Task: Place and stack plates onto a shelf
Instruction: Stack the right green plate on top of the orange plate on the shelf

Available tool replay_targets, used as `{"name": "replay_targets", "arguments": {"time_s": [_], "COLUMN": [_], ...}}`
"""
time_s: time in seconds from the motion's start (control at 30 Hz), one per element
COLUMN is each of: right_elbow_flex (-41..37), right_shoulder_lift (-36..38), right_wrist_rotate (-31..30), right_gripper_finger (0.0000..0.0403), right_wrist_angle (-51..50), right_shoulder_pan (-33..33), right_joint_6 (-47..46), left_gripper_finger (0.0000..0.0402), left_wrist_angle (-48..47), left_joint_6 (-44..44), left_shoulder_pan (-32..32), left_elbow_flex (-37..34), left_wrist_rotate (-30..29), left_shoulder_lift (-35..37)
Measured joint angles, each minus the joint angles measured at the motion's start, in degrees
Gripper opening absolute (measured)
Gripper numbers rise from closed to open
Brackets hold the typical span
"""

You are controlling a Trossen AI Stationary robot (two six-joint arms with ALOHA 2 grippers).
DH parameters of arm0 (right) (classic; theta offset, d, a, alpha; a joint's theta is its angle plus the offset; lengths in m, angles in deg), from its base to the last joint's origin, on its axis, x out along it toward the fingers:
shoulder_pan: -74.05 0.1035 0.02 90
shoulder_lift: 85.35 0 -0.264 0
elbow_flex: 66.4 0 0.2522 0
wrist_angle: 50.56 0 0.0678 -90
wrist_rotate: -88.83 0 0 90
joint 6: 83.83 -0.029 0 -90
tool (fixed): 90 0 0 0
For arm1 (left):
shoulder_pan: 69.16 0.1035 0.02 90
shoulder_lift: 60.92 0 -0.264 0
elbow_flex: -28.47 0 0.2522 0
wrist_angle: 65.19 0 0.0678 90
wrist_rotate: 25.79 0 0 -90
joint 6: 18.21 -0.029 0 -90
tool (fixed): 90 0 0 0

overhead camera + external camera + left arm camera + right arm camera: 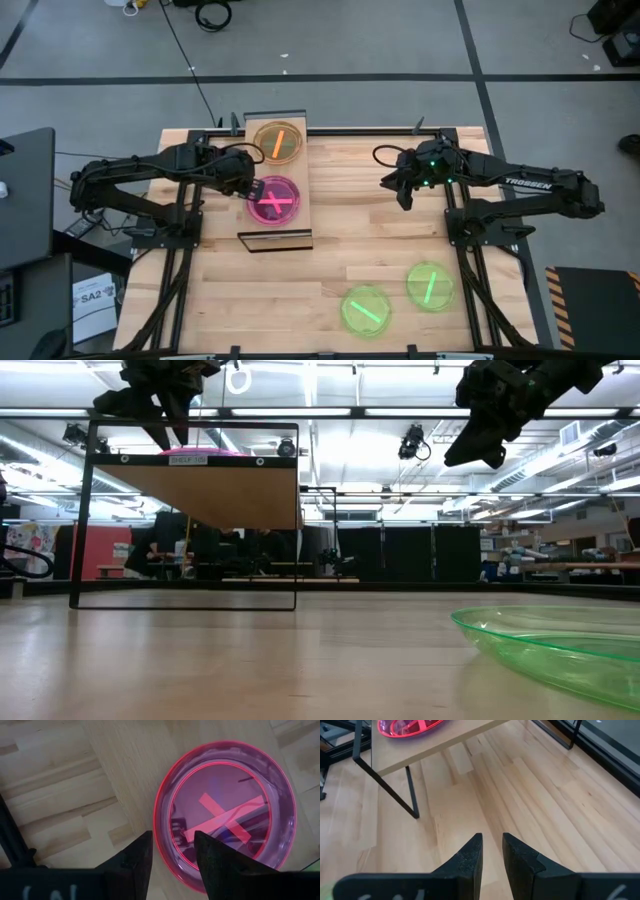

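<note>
The shelf (278, 215) stands on the left half of the table (330, 240), and two stacks are already carried on it: an orange stack (277, 141) at the far end and a pink stack (276, 200) nearer. How many plates lie in each cannot be counted, though the crossed stripes seen in the pink stack suggest more than one. Two green plates (366, 310) (431, 286) are left on the tabletop at the near right, well apart from the shelf, so the job is judged partly done. The left gripper (248, 190) is held at the left rim of the pink stack with its fingers apart and nothing between them; the right gripper (400, 186) hangs above the bare middle of the table, its fingers set narrowly apart and empty. In the left wrist view the pink rim is shown just beyond the fingertips (136, 855), a clearance not readable from above. In the low view only a thin pink edge (200, 452) atop the shelf and one green plate (550, 645) are given.
</note>
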Motion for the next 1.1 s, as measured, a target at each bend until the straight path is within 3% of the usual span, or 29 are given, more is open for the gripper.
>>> {"name": "replay_targets", "arguments": {"time_s": [0.37, 0.47, 0.7, 1.1], "right_elbow_flex": [0.0, 0.0, 0.0, 0.0], "right_shoulder_lift": [0.0, 0.0, 0.0, 0.0], "right_wrist_rotate": [1.3, 4.9, 15.4, 15.6], "right_gripper_finger": [0.0080, 0.0080, 0.0080, 0.0080], "right_wrist_angle": [0.0, -0.3, -3.3, -14.4], "right_shoulder_pan": [0.5, 2.0, 9.4, 22.5], "right_joint_6": [0.0, 0.0, -2.9, -9.3], "left_gripper_finger": [0.0151, 0.0151, 0.0151, 0.0151], "left_wrist_angle": [0.0, 0.0, 0.0, 3.5], "left_joint_6": [0.0, 0.0, 0.0, -0.1], "left_shoulder_pan": [0.0, -0.1, -1.8, -9.2], "left_elbow_flex": [0.0, 0.0, 0.0, 0.0], "left_wrist_rotate": [0.0, 0.0, -0.3, -3.9], "left_shoulder_lift": [0.0, 0.0, 0.0, 0.0]}}
